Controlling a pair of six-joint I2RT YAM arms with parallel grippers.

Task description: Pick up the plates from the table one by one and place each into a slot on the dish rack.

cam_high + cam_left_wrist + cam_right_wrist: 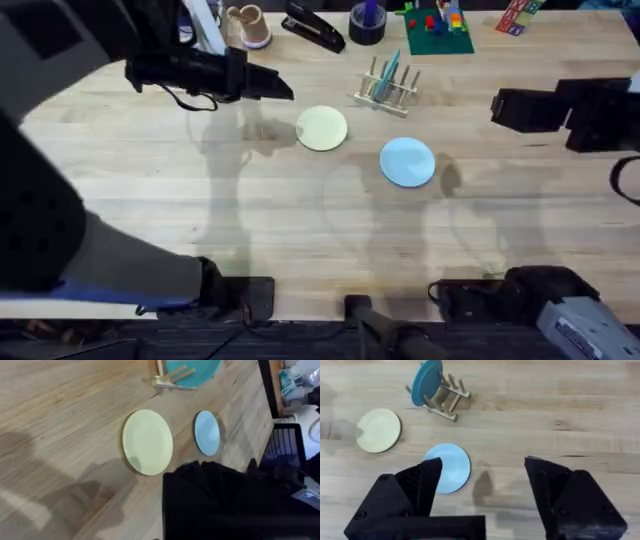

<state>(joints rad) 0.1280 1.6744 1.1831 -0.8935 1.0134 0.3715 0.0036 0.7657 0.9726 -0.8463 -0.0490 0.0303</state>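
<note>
The right pincer [482,490] is held wide open above the tabletop [570,405], the blue plate [449,467] lying just beside it, apparently for grasping; the left pincer is shut.

Three plates: one cream-yellow plate [322,128], one light blue plate [407,161], one teal plate [388,73]; one dish rack [385,93].

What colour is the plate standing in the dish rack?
Teal; the right wrist view shows it best.

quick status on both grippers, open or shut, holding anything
Left gripper: shut, holding nothing; it hovers over the table left of the cream-yellow plate.
Right gripper: open, holding nothing, above the table near the light blue plate.
</note>
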